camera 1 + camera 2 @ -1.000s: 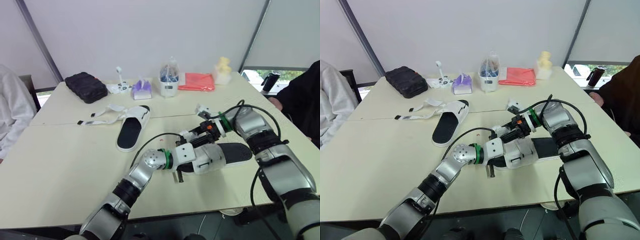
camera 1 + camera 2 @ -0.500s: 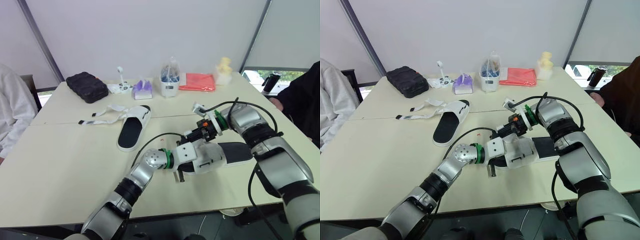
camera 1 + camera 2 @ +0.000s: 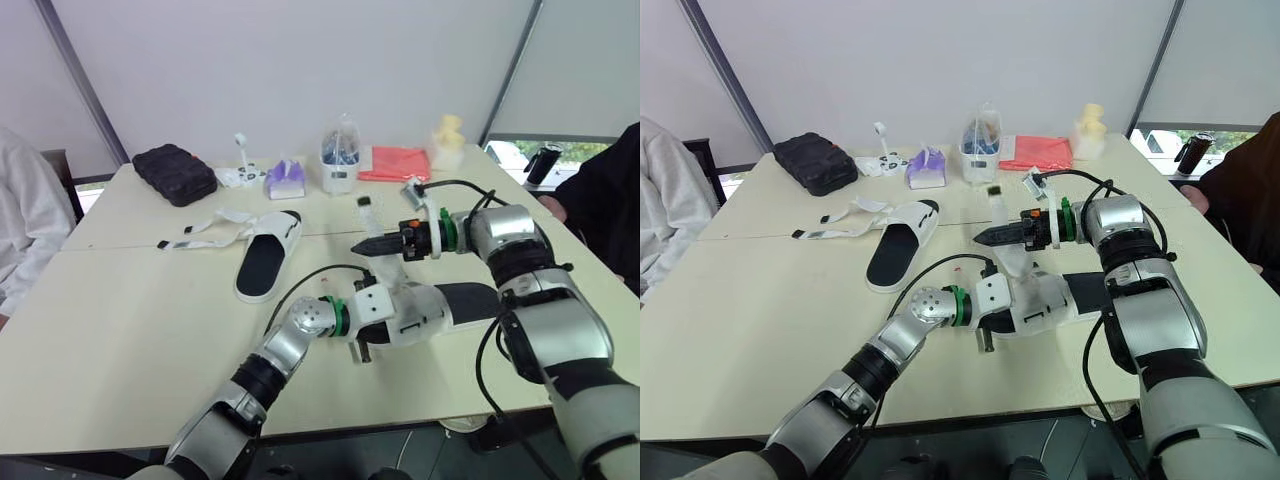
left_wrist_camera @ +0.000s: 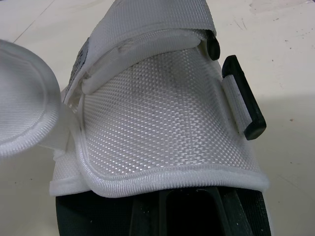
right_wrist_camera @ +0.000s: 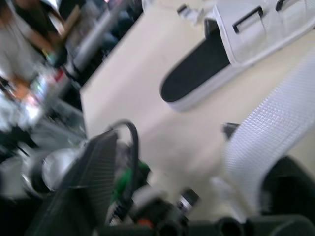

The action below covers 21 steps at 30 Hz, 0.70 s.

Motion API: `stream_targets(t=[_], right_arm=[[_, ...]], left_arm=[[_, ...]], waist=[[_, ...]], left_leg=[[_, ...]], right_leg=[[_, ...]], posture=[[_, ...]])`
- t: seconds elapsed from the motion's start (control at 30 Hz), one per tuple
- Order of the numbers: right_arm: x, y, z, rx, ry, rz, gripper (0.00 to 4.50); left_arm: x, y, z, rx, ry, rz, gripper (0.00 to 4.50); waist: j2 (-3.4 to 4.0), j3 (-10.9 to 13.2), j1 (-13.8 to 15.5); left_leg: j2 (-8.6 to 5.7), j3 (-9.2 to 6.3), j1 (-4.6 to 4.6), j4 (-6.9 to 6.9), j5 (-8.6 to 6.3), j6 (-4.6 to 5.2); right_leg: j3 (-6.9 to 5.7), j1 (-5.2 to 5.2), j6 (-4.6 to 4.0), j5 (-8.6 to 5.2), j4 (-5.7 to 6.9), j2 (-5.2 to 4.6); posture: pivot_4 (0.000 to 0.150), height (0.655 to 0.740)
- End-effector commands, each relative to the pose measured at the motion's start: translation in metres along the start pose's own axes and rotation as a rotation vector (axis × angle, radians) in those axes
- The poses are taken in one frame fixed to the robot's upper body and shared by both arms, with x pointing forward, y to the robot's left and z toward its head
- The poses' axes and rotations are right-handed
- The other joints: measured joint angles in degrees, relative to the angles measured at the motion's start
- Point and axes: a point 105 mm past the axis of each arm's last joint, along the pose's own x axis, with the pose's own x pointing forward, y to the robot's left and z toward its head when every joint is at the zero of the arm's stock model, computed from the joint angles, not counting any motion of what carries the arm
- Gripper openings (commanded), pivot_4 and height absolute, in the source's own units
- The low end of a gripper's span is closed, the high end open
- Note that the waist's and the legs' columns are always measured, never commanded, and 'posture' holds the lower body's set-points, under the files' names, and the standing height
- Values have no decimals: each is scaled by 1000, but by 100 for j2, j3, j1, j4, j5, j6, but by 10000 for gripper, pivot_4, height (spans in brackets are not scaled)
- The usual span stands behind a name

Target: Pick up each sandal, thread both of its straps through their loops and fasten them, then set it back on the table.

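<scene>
Cream tabletop (image 3: 120,330) open leftward; right hand (image 3: 372,246) open beside strap (image 3: 366,218) of white mesh sandal (image 4: 162,123), left hand (image 3: 385,322) at its upper, grip unclear to us; wrist view shows black loop (image 4: 243,105).

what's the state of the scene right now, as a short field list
near sandal: on table, left gripper at its upper
strap: raised above near sandal, right gripper open beside it
far sandal: flat on table, untouched
straps: far sandal's, loose on table, unfastened
back of table: black case, red bag
</scene>
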Motion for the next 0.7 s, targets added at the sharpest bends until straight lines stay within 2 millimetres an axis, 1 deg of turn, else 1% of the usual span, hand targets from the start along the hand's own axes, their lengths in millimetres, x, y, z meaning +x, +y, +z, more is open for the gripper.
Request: stream_targets(t=[0.03, 0.13, 0.4, 0.47, 0.5, 0.53, 0.67, 0.7], right_arm=[[7, 18, 21, -7, -74, 70, 35821], [11, 19, 27, 4, -110, 64, 35821], [18, 14, 36, -8, -145, 26, 35821], [19, 10, 36, -28, -138, -8, 30645], [19, 8, 34, -41, -130, -22, 27096], [19, 6, 34, -51, -125, -35, 22588], [15, 3, 38, -95, -138, -71, 1593], [13, 2, 41, -117, -146, -81, 302]], left_arm=[[3, -17, -34, -68, 116, -41, 0], [3, -16, -34, -66, 117, -38, 0], [1, -13, -35, -66, 120, -25, 0], [1, -12, -35, -66, 120, -22, 0], [1, -12, -35, -67, 120, -21, 0], [1, -12, -35, -68, 120, -20, 0], [1, -12, -35, -70, 119, -19, 0], [1, -12, -35, -70, 119, -19, 0]], waist=[[0, 0, 0], [0, 0, 2], [0, -1, -2], [0, -1, -3], [0, -1, -2], [0, -1, 0], [0, -1, -2], [0, -1, -2]], left_leg=[[0, 0, 0, 0, 0, 0], [-1, 0, 0, 0, 0, 0], [-3, -2, 0, 3, 0, 0], [-3, -2, 0, 3, 1, 0], [-4, -2, 0, 3, 1, 0], [-4, -2, 0, 4, 1, 0], [-5, -2, 0, 5, 1, 0], [-5, -2, 0, 5, 1, 0]], right_leg=[[0, 0, 0, 0, 0, 0], [0, 0, 0, 0, 1, -1], [-1, 0, 0, 0, 4, -1], [0, 0, 0, 0, 6, -1], [0, 0, 0, 0, 7, -1], [0, 0, 0, 0, 6, -1], [0, 0, 0, 0, 7, -2], [0, 0, 0, 0, 8, -2]], posture=[[1500, 7400], [1500, 7400], [1500, 7400], [1500, 7400], [1500, 7400], [1500, 7400], [1500, 7400], [1500, 7400]])
